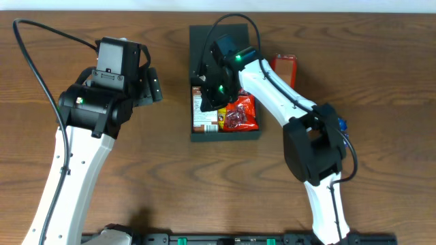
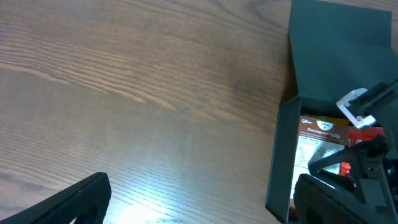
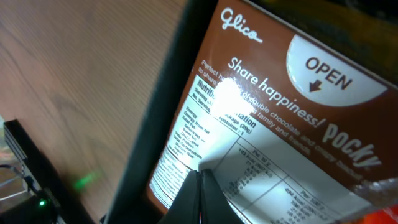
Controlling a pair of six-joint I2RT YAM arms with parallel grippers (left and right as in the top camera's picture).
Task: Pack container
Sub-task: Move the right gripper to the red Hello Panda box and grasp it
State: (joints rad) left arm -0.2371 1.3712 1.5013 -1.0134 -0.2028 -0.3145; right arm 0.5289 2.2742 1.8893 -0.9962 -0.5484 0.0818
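The container is a dark shallow box at the table's middle, its flap lid lying open at the far side. Inside lie a brown Pocky packet on the left and a red packet on the right. My right gripper hangs over the box's left part. In the right wrist view its fingers are shut, tips just over the Pocky packet, with nothing between them. My left gripper stands open over bare table left of the box. The container wall shows beside its right finger.
A red-orange packet lies on the table just right of the container, beside the right arm. The wooden table stretches out on both sides. A black rail runs along the near edge.
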